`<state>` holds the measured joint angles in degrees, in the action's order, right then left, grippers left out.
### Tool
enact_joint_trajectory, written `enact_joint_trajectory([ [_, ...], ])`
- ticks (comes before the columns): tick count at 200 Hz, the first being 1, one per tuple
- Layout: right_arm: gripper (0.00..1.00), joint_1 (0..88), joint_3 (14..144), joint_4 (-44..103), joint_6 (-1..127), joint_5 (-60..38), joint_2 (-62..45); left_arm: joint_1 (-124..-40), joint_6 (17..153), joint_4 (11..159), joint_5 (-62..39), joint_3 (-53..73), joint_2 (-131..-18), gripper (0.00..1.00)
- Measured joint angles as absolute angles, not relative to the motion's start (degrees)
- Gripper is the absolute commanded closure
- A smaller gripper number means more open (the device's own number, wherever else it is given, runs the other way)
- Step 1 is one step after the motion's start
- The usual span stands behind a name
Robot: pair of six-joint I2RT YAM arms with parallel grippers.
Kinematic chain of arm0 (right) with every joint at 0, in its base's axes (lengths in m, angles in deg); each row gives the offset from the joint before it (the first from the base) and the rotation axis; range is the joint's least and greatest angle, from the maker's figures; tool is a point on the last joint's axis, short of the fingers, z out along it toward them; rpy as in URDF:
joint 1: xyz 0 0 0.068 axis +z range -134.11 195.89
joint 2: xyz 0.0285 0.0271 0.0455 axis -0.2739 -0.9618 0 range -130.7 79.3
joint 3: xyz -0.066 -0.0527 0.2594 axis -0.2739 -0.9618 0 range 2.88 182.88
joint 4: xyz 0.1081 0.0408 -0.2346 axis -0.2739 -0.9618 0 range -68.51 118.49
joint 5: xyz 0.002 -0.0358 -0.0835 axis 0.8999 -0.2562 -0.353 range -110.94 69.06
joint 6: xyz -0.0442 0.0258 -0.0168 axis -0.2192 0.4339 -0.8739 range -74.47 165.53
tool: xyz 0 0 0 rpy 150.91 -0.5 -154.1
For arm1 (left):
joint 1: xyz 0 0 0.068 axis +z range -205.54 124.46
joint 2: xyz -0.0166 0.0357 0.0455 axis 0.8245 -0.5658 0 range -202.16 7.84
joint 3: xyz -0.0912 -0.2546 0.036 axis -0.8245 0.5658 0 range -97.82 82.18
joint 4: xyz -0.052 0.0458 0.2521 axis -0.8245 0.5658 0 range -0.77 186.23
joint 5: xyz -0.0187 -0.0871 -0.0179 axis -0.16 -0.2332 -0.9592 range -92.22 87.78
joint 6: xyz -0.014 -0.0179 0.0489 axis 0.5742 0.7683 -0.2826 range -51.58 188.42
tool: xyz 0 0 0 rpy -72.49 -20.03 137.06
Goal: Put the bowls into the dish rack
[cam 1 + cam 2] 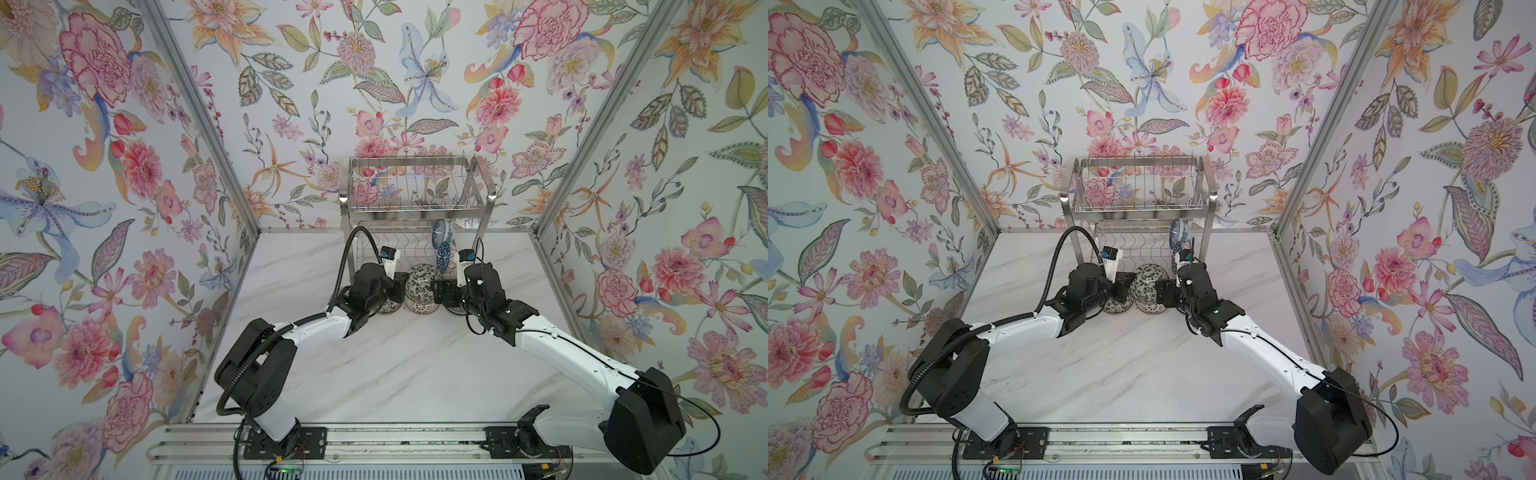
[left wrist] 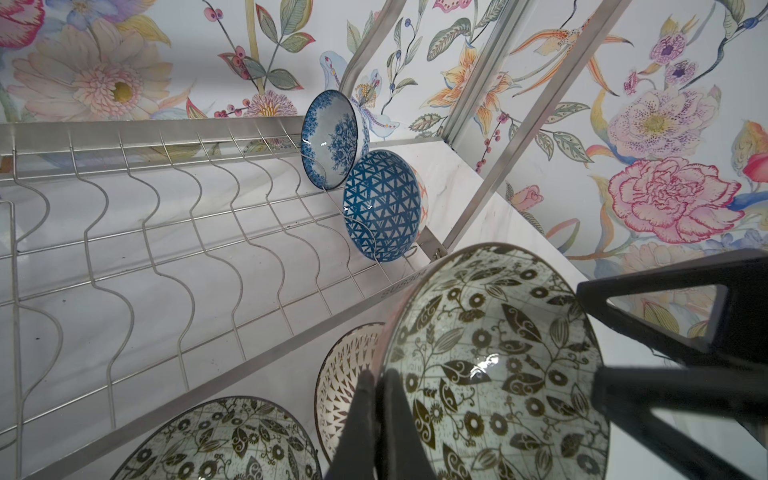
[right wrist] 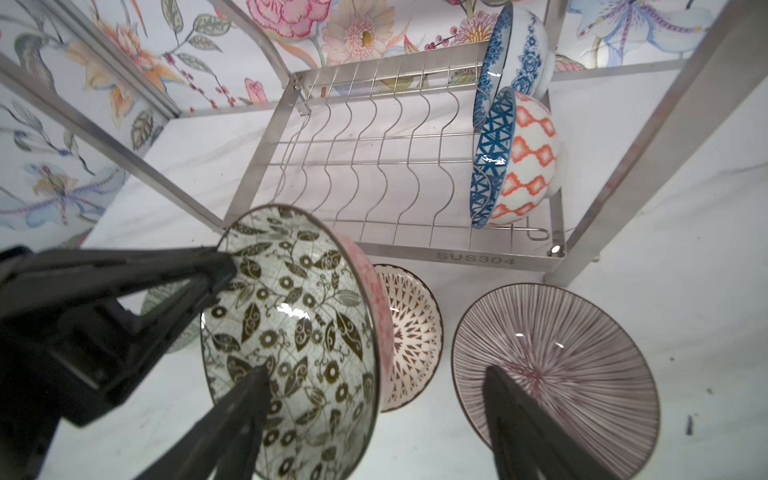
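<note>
Two bowls (image 1: 443,255), right end of rack (image 1: 415,210)

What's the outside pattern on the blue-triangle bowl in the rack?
Orange diamonds on white; the bowl shows best in right wrist view.

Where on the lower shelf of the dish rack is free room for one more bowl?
Free: every wavy-wire slot of the steel wire dish rack's lower shelf left of the round blue triangle-patterned bowl. Crowded: the right end, where it and the round blue floral bowl stand on edge, and the marble tabletop before the rack.

SUS304 stamped on dish rack (image 3: 415,252) rail (lower shelf).
</note>
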<state>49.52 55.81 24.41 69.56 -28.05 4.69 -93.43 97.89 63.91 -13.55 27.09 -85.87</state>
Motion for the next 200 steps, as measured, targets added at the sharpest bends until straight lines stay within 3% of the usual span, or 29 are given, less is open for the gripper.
enact_joint_trajectory([
  [51, 0.51, 49.7, 55.8, 29.0, 74.0, -28.9, -0.6, -93.5, 98.7, 61.1, -14.1, 28.5, -84.7, 1.0],
  [97, 1.0, 50.2, 57.1, 29.8, 75.4, -30.0, -3.5, -93.5, 99.0, 60.1, -15.1, 29.1, -84.5, 1.0],
  [131, 1.0, 50.0, 58.3, 27.7, 74.5, -30.4, -4.1, -93.4, 97.5, 59.6, -15.0, 29.1, -84.1, 1.0],
  [140, 1.0, 50.0, 58.7, 27.2, 74.0, -30.5, -4.1, -93.4, 97.3, 59.6, -14.8, 29.0, -84.1, 0.84],
  [150, 1.0, 50.0, 59.1, 26.6, 73.5, -30.7, -4.1, -93.4, 96.6, 60.3, -14.8, 28.8, -83.9, 0.49],
  [166, 1.0, 50.0, 59.9, 26.2, 72.3, -31.3, -4.1, -93.3, 95.8, 63.7, -14.3, 28.3, -82.3, 0.02],
  [200, 1.0, 50.4, 64.5, 24.2, 66.2, -36.5, -4.8, -91.0, 89.7, 75.6, -10.0, 24.9, -75.6, 0.01],
])
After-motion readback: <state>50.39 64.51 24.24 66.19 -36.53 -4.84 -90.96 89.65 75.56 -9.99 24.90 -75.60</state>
